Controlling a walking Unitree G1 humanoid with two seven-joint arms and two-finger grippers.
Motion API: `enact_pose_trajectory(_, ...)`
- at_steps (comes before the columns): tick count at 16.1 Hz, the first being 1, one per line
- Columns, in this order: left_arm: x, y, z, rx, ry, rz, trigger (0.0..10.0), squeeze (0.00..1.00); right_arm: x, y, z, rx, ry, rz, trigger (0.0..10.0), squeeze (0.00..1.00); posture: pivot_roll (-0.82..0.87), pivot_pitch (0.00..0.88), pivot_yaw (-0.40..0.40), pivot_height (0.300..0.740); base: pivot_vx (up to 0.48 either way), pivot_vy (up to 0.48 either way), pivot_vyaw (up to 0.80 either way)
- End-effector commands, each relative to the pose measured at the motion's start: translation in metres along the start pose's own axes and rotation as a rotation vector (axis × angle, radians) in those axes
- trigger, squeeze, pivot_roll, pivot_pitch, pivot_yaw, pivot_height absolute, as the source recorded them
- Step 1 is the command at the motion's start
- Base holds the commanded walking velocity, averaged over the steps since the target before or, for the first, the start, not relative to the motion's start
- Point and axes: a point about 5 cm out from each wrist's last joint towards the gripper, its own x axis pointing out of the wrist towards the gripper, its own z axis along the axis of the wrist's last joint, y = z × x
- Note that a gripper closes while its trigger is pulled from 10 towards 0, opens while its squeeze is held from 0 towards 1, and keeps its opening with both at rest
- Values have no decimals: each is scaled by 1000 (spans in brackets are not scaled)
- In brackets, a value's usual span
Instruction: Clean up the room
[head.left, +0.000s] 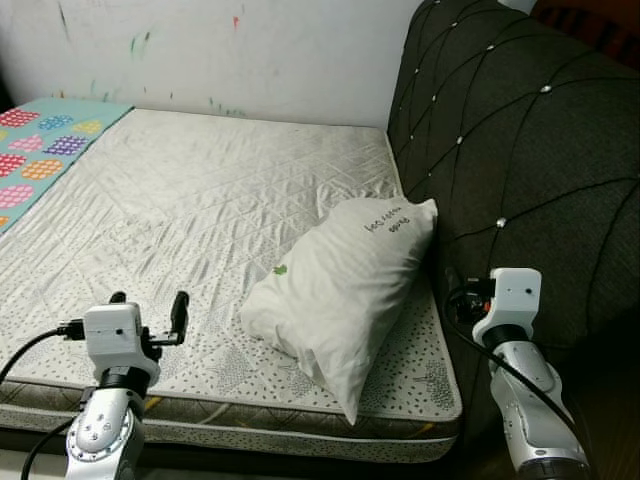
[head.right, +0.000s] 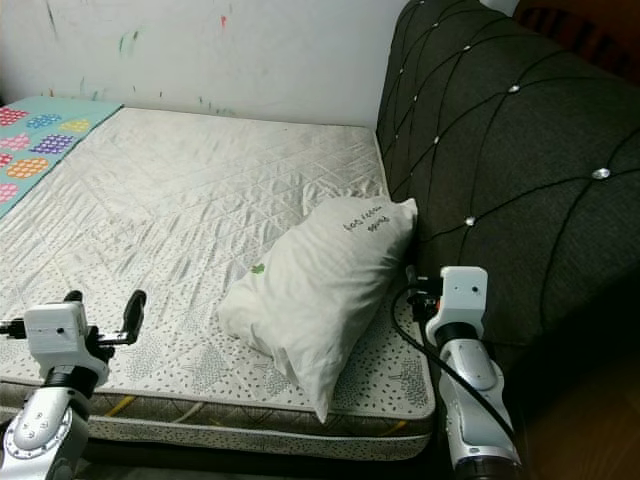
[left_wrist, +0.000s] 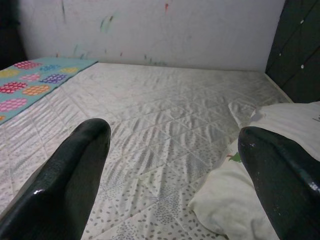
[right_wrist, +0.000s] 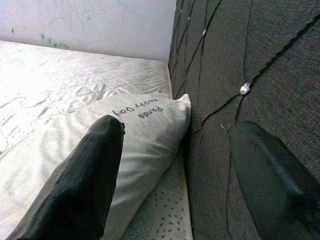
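A white pillow (head.left: 345, 290) with dark lettering and a small green mark lies askew on the bare quilted mattress (head.left: 200, 200), its far end leaning on the dark tufted headboard (head.left: 520, 150). My left gripper (head.left: 150, 305) hovers open over the mattress's near edge, left of the pillow, with nothing between its fingers (left_wrist: 65, 175). My right gripper (right_wrist: 175, 175) is open too, low at the pillow's right side, in the gap between the pillow (right_wrist: 140, 130) and the headboard (right_wrist: 240, 60). One finger (right_wrist: 85, 175) is over the pillow; the other is next to the headboard.
A turquoise blanket (head.left: 40, 150) with coloured dots covers the far left of the bed. A white wall (head.left: 250, 50) with paint marks runs behind the bed. Bare mattress spreads to the left of the pillow. Wooden furniture (head.right: 580, 440) shows at the bottom right.
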Motion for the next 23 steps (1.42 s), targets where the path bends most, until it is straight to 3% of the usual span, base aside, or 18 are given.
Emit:
enact_pose_trajectory(1, 68, -68, -21, -241, 169, -140, 10000, 0, 18, 81, -12, 14, 45, 292, 10000, 0, 25, 86, 24, 740, 0, 0, 0)
enact_pose_trajectory(4, 68, -68, -23, -237, 180, -139, 10000, 0, 17, 83, -13, 11, 45, 308, 10000, 0, 25, 77, 26, 735, 0, 0, 0)
enact_pose_trajectory(13, 70, -65, -23, -237, 187, -123, 10000, 0, 18, 85, -14, 44, 56, 320, 10000, 0, 27, 95, 35, 641, 0, 0, 0)
enact_pose_trajectory(23, 69, -65, -21, -259, 164, -114, 10000, 0, 17, 84, -17, 54, 79, 337, 10000, 0, 28, 104, 34, 641, 56, 0, 0)
